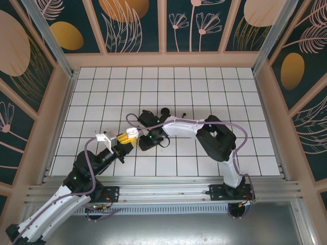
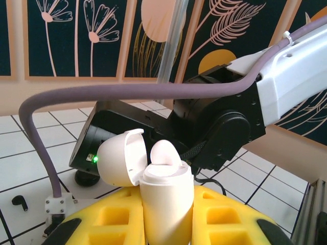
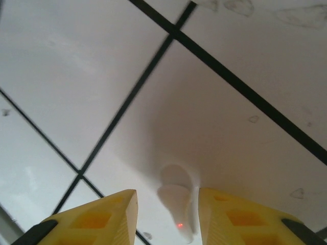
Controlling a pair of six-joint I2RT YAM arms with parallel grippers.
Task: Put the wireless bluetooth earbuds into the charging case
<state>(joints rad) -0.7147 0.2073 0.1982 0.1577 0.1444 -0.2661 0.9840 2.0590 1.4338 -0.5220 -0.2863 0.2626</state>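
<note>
left gripper (image 2: 167, 220) clamps white rounded plastic charging case (image 2: 166, 196), lid (image 2: 120, 155) open; right gripper (image 3: 167, 214) jaws apart around blurry whitish earbud (image 3: 176, 201).

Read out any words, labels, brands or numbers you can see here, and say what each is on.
None to read. The white charging case is plain, the yellow fingers holding it carry no print, the wall panels bear leaf and flower drawings without lettering, and the floor tiles are blank.
</note>
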